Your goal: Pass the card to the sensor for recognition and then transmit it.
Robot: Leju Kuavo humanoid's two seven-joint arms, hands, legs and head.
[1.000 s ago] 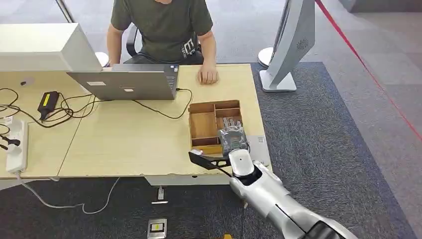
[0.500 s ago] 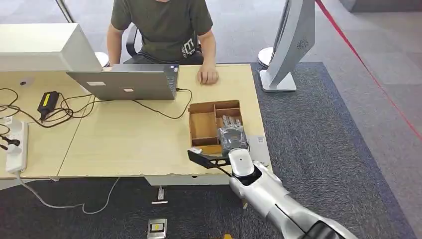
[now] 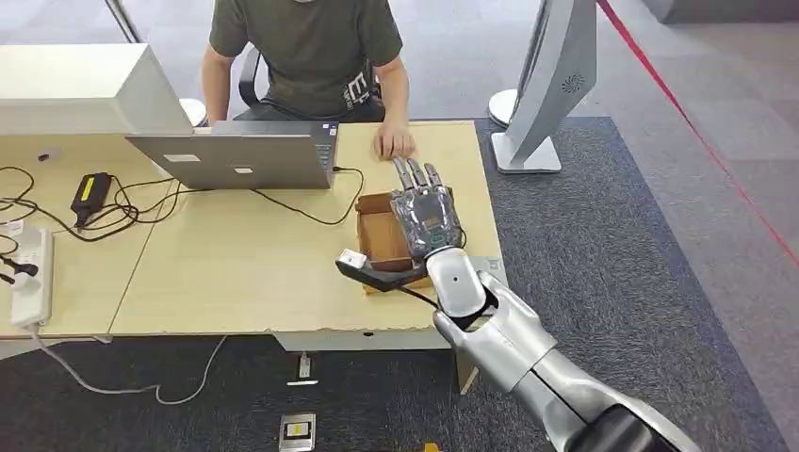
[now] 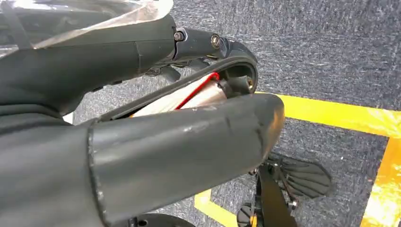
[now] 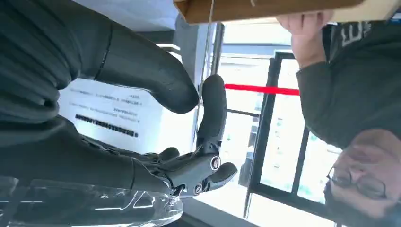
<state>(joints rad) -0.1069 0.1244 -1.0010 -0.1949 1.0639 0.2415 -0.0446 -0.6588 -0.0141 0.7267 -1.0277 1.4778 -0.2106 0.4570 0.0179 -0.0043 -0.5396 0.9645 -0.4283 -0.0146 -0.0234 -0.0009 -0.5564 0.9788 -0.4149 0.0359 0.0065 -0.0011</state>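
My right hand hovers above the wooden divided box near the table's right edge, back upward, fingers stretched toward the seated person. In the right wrist view the thumb and a dark finger pinch a thin pale card, seen edge-on and reaching toward the box; the hand hides it from the head view. A flat pale grey device lies on the table just right of the box. My left hand hangs by the floor, holding nothing.
A person sits across the table with one hand resting on its far edge. A laptop, cables and a power strip lie to the left. A white stand rises on the carpet at the right.
My right hand has lifted out of the box's right compartment and moved forward toward the person. The person's hand has stayed put.
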